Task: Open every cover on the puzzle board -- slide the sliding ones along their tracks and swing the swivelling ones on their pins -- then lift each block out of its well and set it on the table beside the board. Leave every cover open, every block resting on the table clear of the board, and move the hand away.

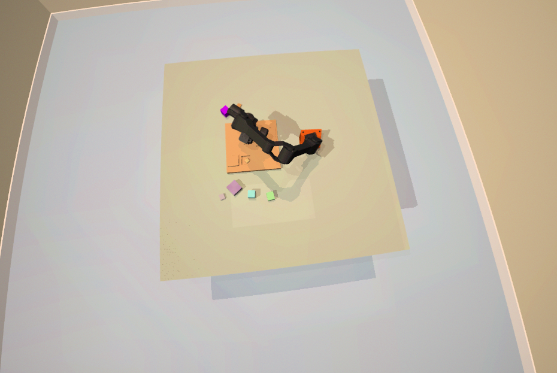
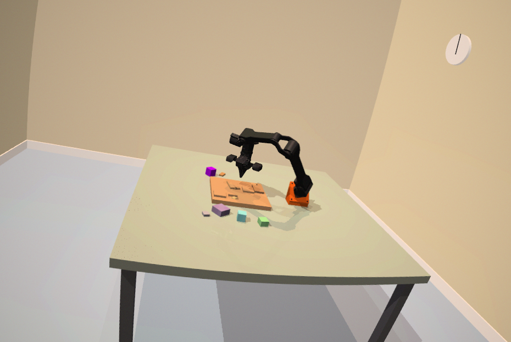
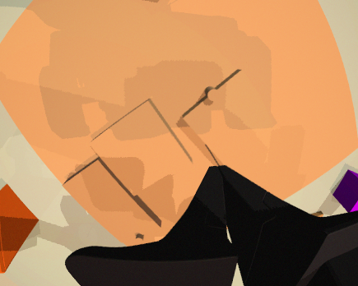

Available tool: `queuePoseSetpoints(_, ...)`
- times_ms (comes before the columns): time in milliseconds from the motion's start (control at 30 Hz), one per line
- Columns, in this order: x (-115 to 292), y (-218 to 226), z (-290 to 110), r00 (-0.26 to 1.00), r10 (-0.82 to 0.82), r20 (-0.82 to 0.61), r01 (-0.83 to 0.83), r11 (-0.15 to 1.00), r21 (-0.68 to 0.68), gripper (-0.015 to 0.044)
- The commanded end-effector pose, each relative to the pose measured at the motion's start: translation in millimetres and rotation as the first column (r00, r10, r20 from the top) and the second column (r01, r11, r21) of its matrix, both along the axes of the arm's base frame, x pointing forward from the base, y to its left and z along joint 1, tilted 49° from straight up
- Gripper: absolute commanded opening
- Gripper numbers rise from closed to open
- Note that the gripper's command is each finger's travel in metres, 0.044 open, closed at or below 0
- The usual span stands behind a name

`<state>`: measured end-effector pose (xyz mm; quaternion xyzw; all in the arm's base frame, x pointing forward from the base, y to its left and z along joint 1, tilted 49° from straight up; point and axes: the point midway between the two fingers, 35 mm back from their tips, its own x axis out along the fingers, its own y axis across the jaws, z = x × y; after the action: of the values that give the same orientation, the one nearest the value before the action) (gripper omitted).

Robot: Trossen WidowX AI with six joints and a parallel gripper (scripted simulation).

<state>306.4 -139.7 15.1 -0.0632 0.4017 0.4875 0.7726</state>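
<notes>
The orange puzzle board [image 1: 263, 164] [image 2: 257, 203] [image 3: 317, 103] has raised covers, one a flat cover [image 2: 219, 194] at its left front. Beside that cover, a small yellowish block [image 1: 247, 160] [image 2: 234, 197] sits in an open well. Other wells are hard to make out. My gripper [image 2: 241, 175] [image 3: 216, 173] is shut and empty above the board. On the table lie a mauve block [image 1: 233, 187] [image 2: 220, 209], a small pink block [image 1: 222, 196] [image 2: 205, 213], a cyan block [image 1: 251, 193] [image 2: 242, 216], a green block [image 1: 270, 195] [image 2: 263, 221], a violet block [image 1: 224, 110] [image 2: 210, 171] [image 3: 350, 191] and a small orange block [image 1: 239, 105] [image 2: 222, 174].
The arm's orange base [image 1: 310, 132] [image 2: 296, 198] [image 3: 12, 230] stands right of the board in the top and exterior views. The arm reaches over the board and hides part of it in the top view. The table [image 1: 287, 242] [image 2: 264, 251] extends past the blocks on all sides.
</notes>
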Motion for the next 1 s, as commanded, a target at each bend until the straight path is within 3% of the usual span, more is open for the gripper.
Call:
queuePoseSetpoints(0, -16.8, -4.3, -10.3, 0.989, 0.107, 0.099, -0.104, 0.994, -0.033, 0.0)
queuePoseSetpoints(267, -51.4, -9.8, -28.3, 0.893, 0.329, 0.308, -0.303, 0.944, -0.131, 0.0)
queuePoseSetpoints(967, -52.1, -9.8, -28.8, 0.89, 0.334, 0.312, -0.307, 0.942, -0.133, 0.0)
